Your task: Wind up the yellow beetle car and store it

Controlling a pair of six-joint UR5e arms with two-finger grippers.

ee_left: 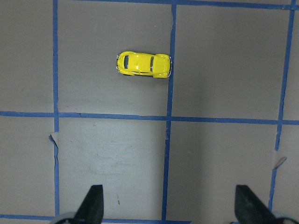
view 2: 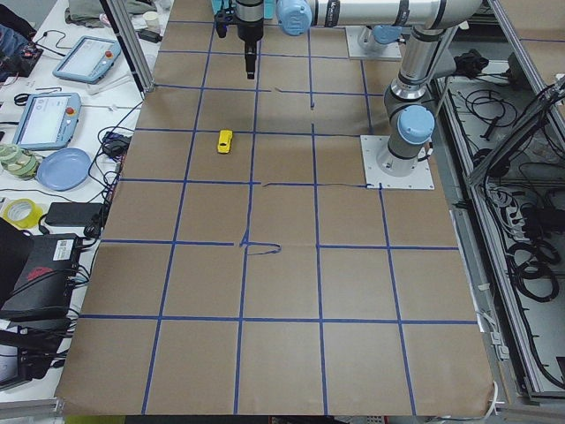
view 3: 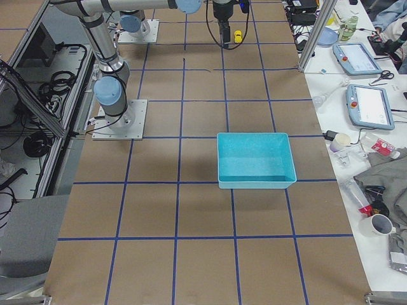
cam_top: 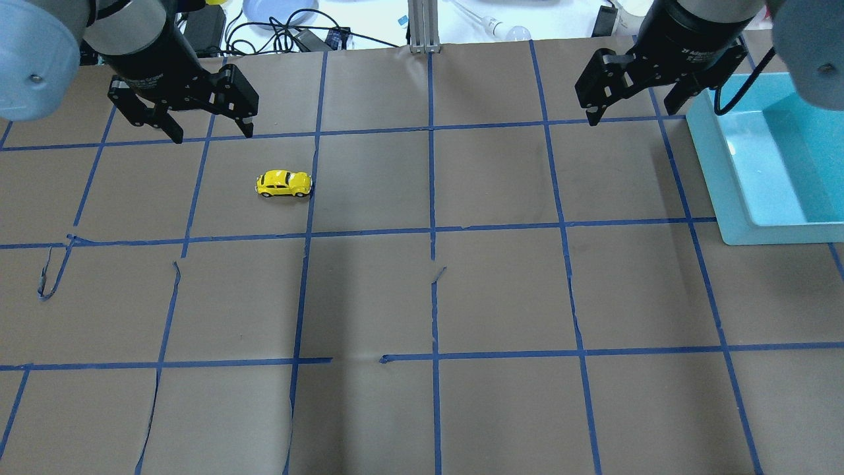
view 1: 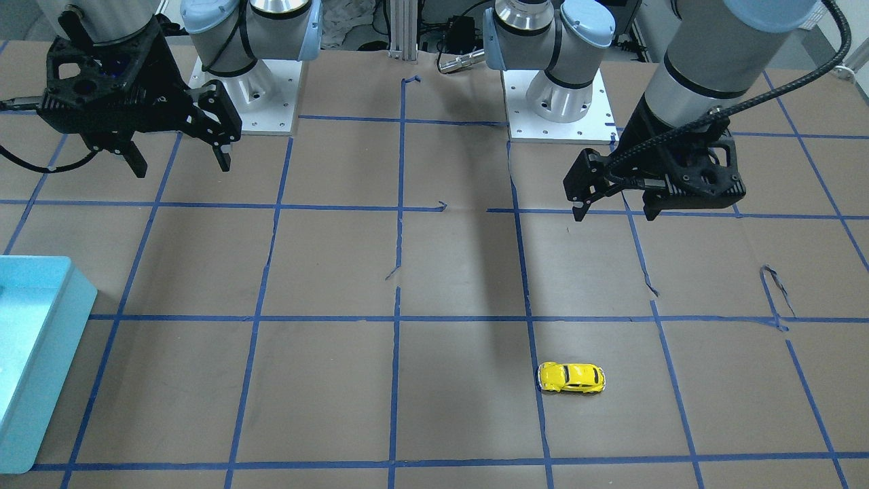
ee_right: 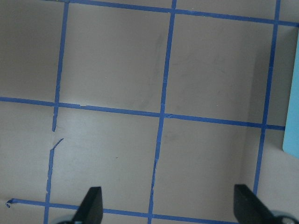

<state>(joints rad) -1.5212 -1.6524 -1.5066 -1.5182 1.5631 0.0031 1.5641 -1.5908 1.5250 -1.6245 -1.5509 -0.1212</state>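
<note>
Across the table (cam_top: 461, 297), taped into a blue grid, the task looks barely begun: nothing shows as wound up or stored. At the robot's right end sits the teal bin (cam_top: 778, 233), probably the storage place, and the car is not in it. Both arms hang above the surface; the left gripper (cam_top: 212, 135) has its jaws spread wide and holds nothing, and the right gripper (cam_top: 632, 113), just beside the bin, is likewise agape and bare. On the left arm's side the car (cam_top: 284, 184) stands on its wheels, touching a tape line, near the left gripper but untouched by it, and well apart from the bin. Judging from this, everything is left: grasping the car, winding it, and carrying it across to the bin
</note>
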